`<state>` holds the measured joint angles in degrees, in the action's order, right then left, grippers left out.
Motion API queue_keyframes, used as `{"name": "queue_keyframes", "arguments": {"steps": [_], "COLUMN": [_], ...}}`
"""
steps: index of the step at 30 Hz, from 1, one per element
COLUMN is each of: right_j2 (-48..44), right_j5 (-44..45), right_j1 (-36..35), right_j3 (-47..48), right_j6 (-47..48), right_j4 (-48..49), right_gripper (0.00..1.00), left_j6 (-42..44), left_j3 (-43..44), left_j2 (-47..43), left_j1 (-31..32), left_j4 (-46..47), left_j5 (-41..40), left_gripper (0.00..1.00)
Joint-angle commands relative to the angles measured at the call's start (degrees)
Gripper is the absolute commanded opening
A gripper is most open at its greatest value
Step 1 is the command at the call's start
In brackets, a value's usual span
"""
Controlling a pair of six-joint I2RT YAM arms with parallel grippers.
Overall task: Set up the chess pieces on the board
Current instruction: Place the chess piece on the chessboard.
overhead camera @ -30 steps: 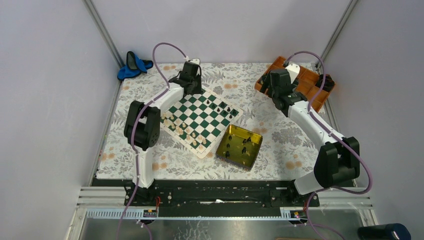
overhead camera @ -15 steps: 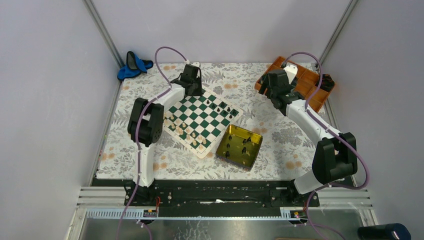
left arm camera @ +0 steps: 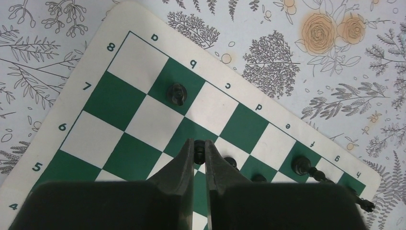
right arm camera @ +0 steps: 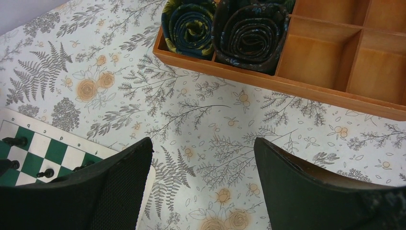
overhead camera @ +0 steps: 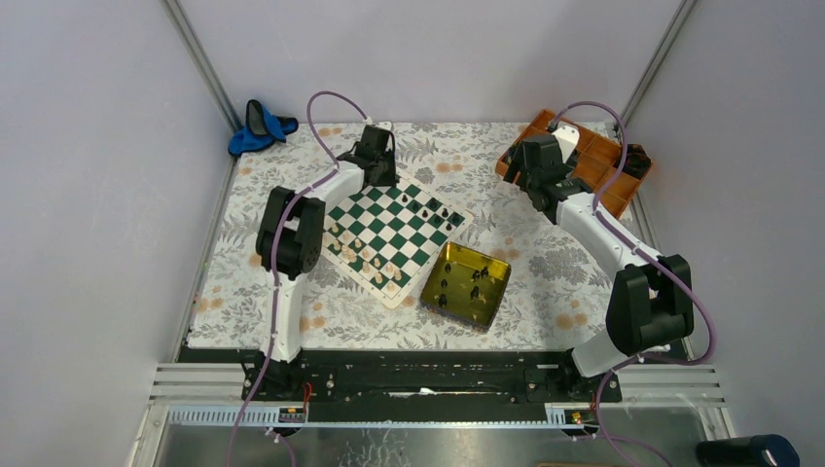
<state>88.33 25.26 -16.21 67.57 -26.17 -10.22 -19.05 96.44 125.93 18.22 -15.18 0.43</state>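
The green and white board [overhead camera: 384, 220] lies on the floral cloth, left of centre. Cream pieces [overhead camera: 355, 249] stand along its near-left side and black pieces [overhead camera: 429, 207] near its right corner. My left gripper [overhead camera: 380, 167] hangs over the board's far corner, shut on a small black piece [left arm camera: 200, 149] pinched at the fingertips above the board [left arm camera: 115, 100]. Another black piece [left arm camera: 178, 93] stands on a green square of the back row, and more [left arm camera: 301, 164] stand to the right. My right gripper [right arm camera: 202, 143] is open and holds nothing, over bare cloth.
A gold tin tray [overhead camera: 500, 295] with several black pieces sits right of the board. An orange compartment tray [right arm camera: 306, 91] holding dark rolled items [right arm camera: 249, 33] stands at the back right, just beyond my right gripper. A blue object [overhead camera: 258, 131] lies at the back left.
The left arm's elbow has swung right and forward while its gripper stayed over the board's far corner. The right arm has shifted slightly. Both grippers' states are unchanged.
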Motion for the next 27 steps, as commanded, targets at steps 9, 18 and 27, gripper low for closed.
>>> {"name": "queue_keyframes", "arguments": {"steps": [9,18,27], "right_j2": [0.7,1.2,1.2], "right_j5": [-1.4,-2.0,-2.1], "right_j1": [0.7,0.7,0.8], "right_j3": [0.6,0.7,0.7], "right_j6": [-0.1,-0.5,-0.4], "right_j4": [2.4,2.3,2.0], "right_gripper": [0.85,0.85,0.85], "left_j6": [-0.1,0.0,-0.3], "left_j3": [2.0,1.9,2.6], "left_j2": [1.9,2.9,4.1], "left_j1": [-0.2,-0.1,0.3], "left_j4": [-0.8,-1.3,-1.3], "left_j5": [-3.6,-3.9,-3.1], "left_gripper": [0.0,0.0,0.01]}}
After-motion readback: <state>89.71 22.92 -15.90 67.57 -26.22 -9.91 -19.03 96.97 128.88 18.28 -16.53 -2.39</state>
